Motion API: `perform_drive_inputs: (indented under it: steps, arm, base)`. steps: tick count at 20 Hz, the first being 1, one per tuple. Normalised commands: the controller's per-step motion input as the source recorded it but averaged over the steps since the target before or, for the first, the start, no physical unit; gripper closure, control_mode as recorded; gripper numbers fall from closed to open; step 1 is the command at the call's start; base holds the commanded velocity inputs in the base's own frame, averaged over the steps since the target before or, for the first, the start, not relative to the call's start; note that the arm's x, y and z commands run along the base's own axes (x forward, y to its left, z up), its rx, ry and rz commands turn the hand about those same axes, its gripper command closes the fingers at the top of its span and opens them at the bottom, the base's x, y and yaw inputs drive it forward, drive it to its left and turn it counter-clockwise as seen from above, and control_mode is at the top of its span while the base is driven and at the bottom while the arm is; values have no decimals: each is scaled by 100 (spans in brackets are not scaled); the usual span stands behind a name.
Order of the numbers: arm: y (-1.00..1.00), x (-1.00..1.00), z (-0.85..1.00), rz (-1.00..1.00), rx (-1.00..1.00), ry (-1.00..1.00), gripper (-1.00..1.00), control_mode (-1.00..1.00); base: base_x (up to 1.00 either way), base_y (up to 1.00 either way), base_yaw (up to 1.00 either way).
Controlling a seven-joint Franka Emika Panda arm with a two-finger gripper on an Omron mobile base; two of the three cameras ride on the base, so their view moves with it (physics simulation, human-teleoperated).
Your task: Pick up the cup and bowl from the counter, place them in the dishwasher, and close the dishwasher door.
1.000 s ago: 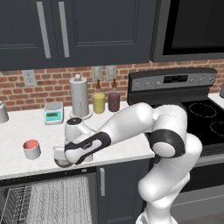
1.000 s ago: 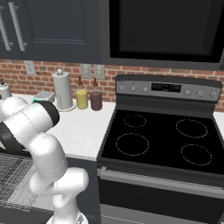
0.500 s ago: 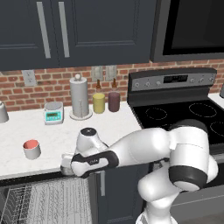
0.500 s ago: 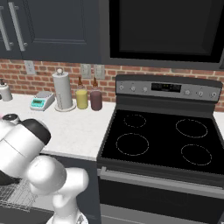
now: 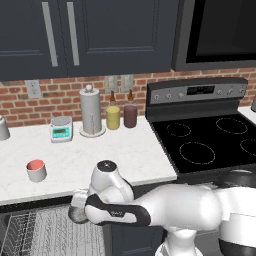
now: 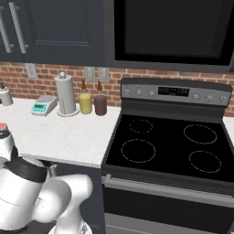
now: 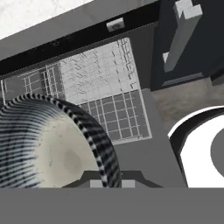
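Fingers clamped on bowl (image 7: 48, 148) rim, gripper (image 5: 79, 206) above dishwasher (image 7: 103, 94) rack — cup (image 5: 36, 170) near counter (image 5: 125, 150) front-left edge.

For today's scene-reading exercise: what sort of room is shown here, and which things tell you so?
A simulated home kitchen, most likely. A black stovetop sits beside a white counter with a brick backsplash, and an open dishwasher with a wire rack lies below the counter.

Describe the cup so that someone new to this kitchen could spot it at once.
Start at the white counter left of the black stovetop. The cup stands alone near its front left edge, above the open dishwasher. It is short, pale outside and red inside, unlike the taller jars by the brick wall.
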Motion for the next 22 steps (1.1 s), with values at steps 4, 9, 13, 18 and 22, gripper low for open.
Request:
perform_drive_inputs:
  steps: [4,9,13,18,22]
  arm:
    - [13,-61,0,6,0,0,100,-100]
    - [37,-34,-1,3,0,0,100,-100]
    - [36,-7,-8,0,0,0,100,-100]
    - [8,0,-27,-1,0,0,100,-100]
    - [22,4,-27,-17,-4,0,100,-100]
  base:
    - [0,0,0]
    - [0,0,0]
    - [0,0,0]
    - [0,0,0]
    - [0,0,0]
